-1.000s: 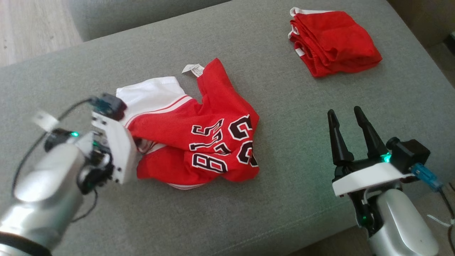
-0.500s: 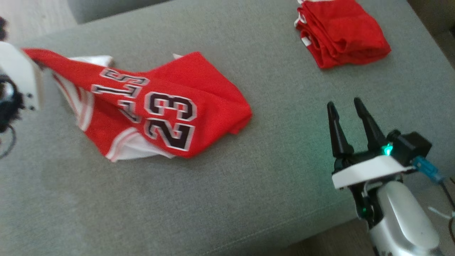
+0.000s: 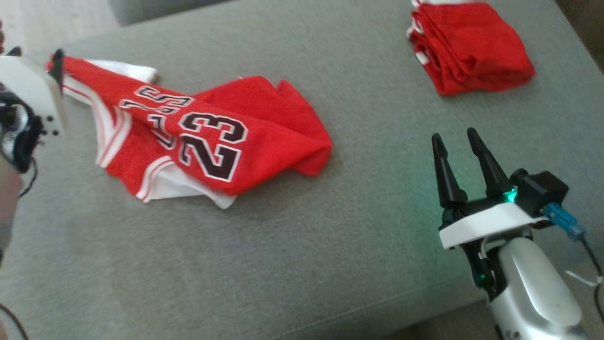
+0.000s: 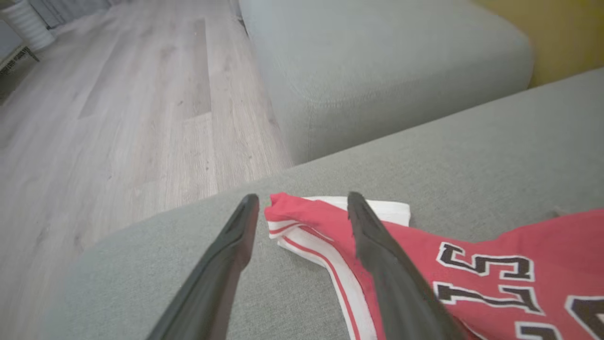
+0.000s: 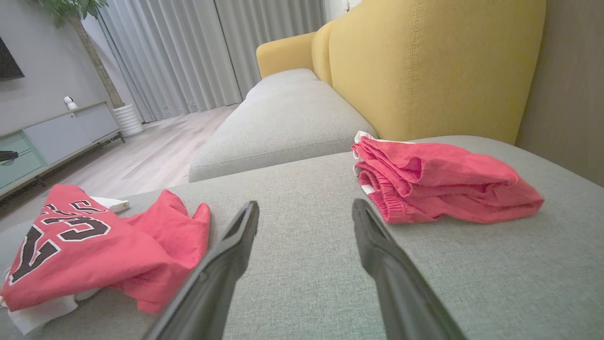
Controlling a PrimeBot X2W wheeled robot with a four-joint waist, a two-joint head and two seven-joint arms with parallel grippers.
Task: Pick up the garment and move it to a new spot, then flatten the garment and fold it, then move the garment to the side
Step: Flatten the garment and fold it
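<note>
The jersey lies crumpled on the left half of the grey sofa seat. It is a thin red mesh fabric with white panels and narrow red-and-white striped trim along the edges. Its body is bunched into soft folds on the right, and a white layer shows underneath at the near edge. Across the front runs a large "23" in black digits outlined in white. Above it is a row of matching block letters, partly folded under, so the word cannot be read whole.

The left end effector is at the far left corner of the jersey with its two long dark fingers spread apart and gripping nothing. The red corner with its white trim lies on the seat between them, and the right finger crosses over the cloth in the left wrist view.

The right end effector hovers over bare seat at the near right, fingers parted and empty, well apart from the jersey.

At the far right sits a pair of shorts, plain red with a gathered waistband and white edging, folded into a thick, tidy stack.

The seat is a coarse woven grey with a stitched seam near its front edge. Behind it rises a smooth yellow backrest, and a pale wood-plank floor lies beyond.
</note>
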